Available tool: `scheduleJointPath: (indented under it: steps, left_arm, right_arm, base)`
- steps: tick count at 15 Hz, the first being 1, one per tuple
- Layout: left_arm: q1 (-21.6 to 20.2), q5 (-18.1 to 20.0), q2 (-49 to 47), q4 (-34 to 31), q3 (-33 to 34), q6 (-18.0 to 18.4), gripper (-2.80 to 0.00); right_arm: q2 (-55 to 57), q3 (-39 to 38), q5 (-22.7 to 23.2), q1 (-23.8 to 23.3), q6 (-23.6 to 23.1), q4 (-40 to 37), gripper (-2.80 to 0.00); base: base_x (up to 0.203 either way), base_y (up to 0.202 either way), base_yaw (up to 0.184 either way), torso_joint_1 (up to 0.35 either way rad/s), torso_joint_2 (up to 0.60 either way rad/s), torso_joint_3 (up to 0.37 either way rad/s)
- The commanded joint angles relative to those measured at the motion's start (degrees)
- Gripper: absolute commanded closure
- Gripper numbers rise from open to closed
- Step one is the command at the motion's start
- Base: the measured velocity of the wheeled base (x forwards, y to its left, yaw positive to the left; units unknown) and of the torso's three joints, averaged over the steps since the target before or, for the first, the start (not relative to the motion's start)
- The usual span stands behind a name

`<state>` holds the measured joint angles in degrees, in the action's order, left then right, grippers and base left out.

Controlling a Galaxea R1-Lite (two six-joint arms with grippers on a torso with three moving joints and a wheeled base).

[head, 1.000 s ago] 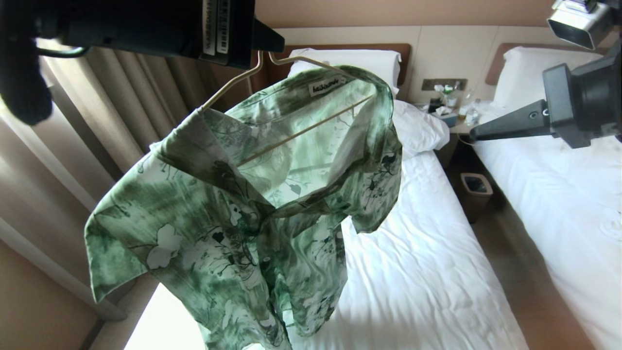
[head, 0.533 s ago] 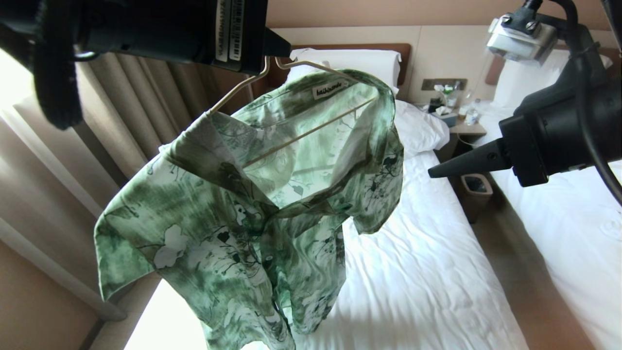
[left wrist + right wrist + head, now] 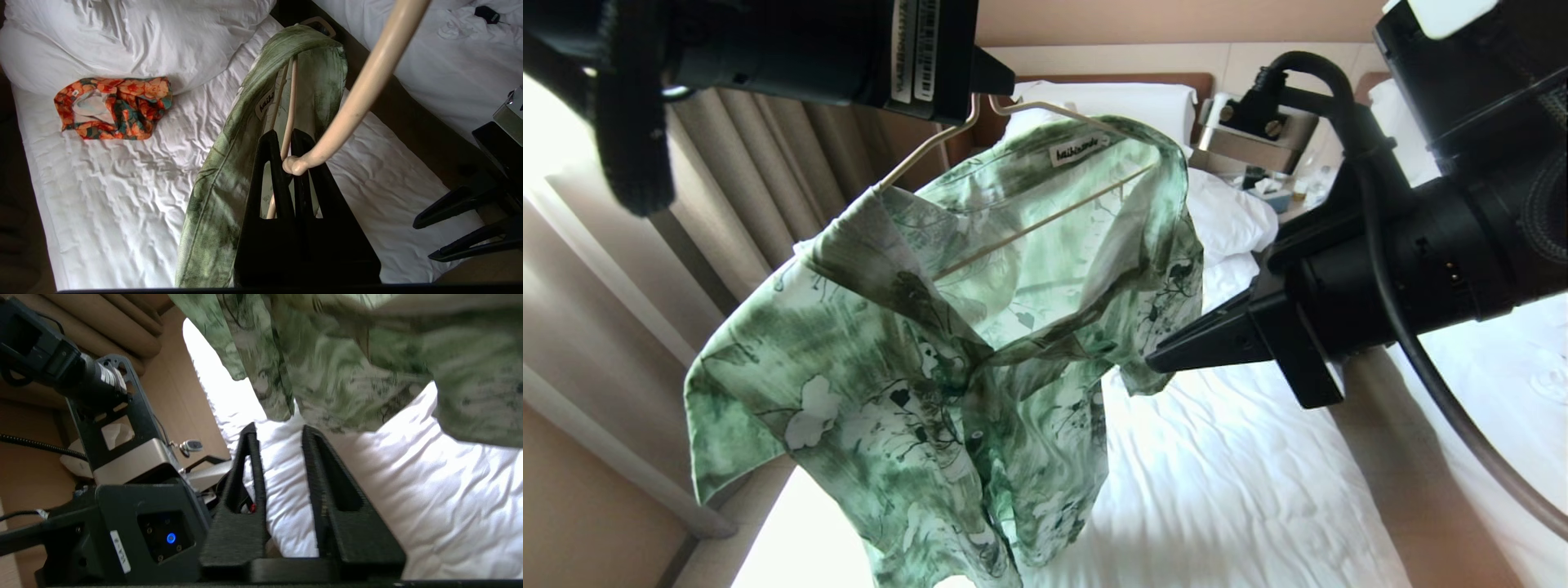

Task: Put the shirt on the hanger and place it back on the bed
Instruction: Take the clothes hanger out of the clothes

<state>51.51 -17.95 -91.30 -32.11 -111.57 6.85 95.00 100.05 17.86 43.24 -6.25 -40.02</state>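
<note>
We see the left gripper [image 3: 291,141] high at the upper left of the head view, its jaws pinched tight on the neck of the hanger [image 3: 929,148], with the cream hook curving past them in the left wrist view. The shirt [image 3: 947,343] hangs from that hanger in the air above the bed [image 3: 1241,490], collar and white neck label uppermost, hem dangling toward the near end of the sheet and not touching it as far as we can tell. The right gripper [image 3: 1156,363] reaches in from the right, its tips just beside the shirt's sleeve hem; in the right wrist view its jaws stand a narrow gap apart with nothing between them. An orange patterned garment [image 3: 112,107] lies on the bed below the pillows [image 3: 135,36]. A second bed [image 3: 1503,376] stands off to the right.
</note>
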Motion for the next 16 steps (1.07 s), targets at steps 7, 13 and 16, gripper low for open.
scheduleJointPath:
  steps: [7,13,16]
  left_arm:
    - [0.0,0.28,0.59,2.76,-0.32,0.62,0.0]
    - [-0.09,0.46,0.86,3.05,-0.4,0.62,0.0]
    - [-0.09,0.46,0.86,3.11,-0.4,0.54,0.0]
  right_arm:
    - [9.94,-1.08,10.09,-0.12,-2.11,24.38,-2.8]
    - [17.66,-0.66,18.15,-1.32,-4.0,36.16,-2.8]
    - [20.06,0.95,18.26,-0.98,-4.29,37.86,-2.8]
  base:
    - [0.0,0.0,0.0,0.0,0.0,0.0]
    - [0.0,0.0,0.0,0.0,0.0,0.0]
    - [0.0,0.0,0.0,0.0,0.0,0.0]
